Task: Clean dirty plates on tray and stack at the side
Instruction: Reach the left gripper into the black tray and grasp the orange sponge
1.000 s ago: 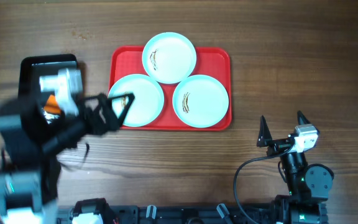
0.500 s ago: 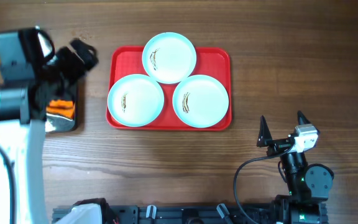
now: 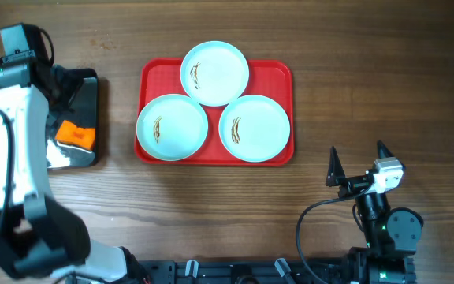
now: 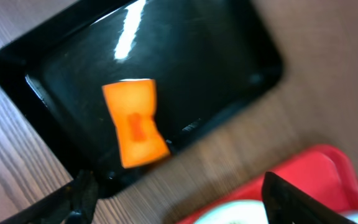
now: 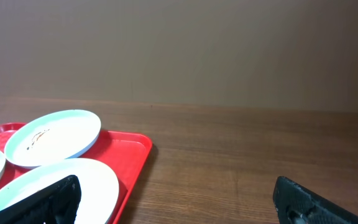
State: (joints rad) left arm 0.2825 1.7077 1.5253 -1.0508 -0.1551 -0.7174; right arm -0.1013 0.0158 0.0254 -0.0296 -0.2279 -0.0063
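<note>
Three smeared plates (image 3: 215, 72) lie on red tray (image 3: 280, 77)

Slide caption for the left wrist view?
Open left gripper over a glossy black tray holding an orange sponge, with a corner of the red tray at lower right.

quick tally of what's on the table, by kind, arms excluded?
white plates: 3
red tray: 1
black tray: 1
orange sponge: 1
Total: 6
</note>
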